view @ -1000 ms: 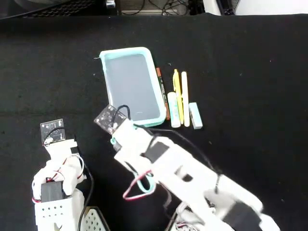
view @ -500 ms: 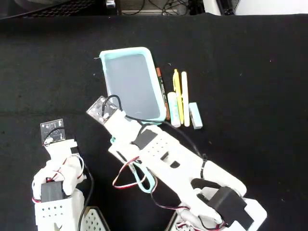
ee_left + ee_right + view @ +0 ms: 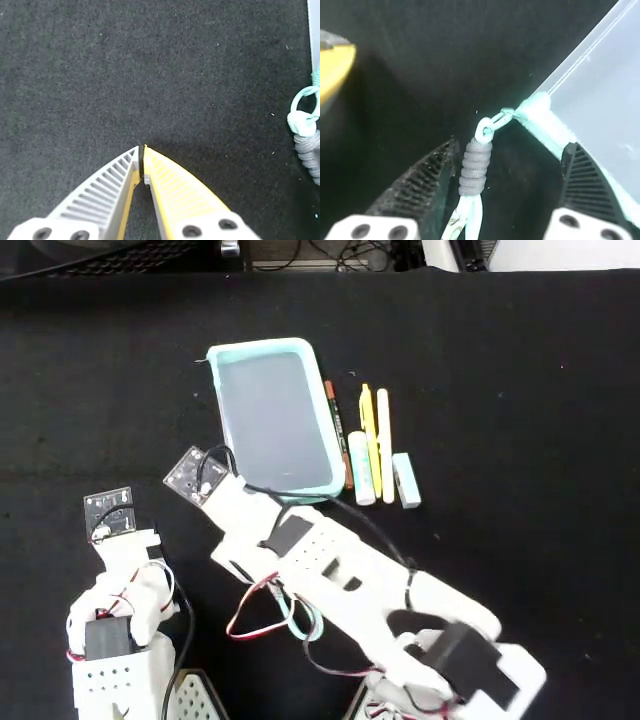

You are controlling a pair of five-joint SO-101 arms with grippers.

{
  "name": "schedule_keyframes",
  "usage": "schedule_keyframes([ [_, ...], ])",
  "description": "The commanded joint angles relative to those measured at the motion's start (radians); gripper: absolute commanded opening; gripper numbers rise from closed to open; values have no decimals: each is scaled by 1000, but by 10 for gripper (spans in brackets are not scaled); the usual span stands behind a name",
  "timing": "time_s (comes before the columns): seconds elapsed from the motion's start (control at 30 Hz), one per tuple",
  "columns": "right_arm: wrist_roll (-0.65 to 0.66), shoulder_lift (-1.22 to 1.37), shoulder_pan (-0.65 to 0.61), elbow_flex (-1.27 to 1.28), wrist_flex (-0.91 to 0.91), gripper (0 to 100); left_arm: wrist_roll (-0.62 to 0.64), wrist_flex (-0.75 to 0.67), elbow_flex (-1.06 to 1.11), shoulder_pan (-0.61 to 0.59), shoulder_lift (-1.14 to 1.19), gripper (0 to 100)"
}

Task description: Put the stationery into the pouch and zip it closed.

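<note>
R fingers [image 3: 427, 175] spread astride pouch [image 3: 605, 90] zip cord [image 3: 474, 167]; L fingers [image 3: 170, 182] clenched, tips touching, over black table [image 3: 100, 60]

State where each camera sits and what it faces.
High view: above the table, looking down on pouch, pens, left arm and right arm.
Left wrist view: on the left arm, facing the table past the shut left tool.
Right wrist view: on the right arm, open right tool around the zipper cord.
Both wrist views show that cord.
</note>
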Motion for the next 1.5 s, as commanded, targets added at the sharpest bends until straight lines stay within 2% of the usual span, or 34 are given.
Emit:
schedule_keyframes([
  [0.0,-38,108,-8,-110,-14,332,-11,5,13,5,-9,30],
  [0.1,-58,225,-6,-188,5,332,-11,5,13,5,-9,30],
  [0.23,-49,298,-8,-331,163,314,-11,5,13,5,-9,30],
  [0.37,-48,348,-6,-410,310,186,-11,5,13,5,-9,30],
  [0.53,-48,360,3,-420,330,9,-11,5,13,5,-9,30],
  [0.73,-48,312,51,-386,331,12,-11,5,13,5,-9,30],
  [0.9,-44,82,109,-209,331,12,-11,5,13,5,-9,30],
  [1.1,97,-171,186,24,330,19,-11,5,13,5,-9,30],
  [1.3,100,-171,224,85,331,240,-11,5,13,5,-9,30],
  [1.47,98,-157,221,42,330,231,-11,5,13,5,-9,30],
])
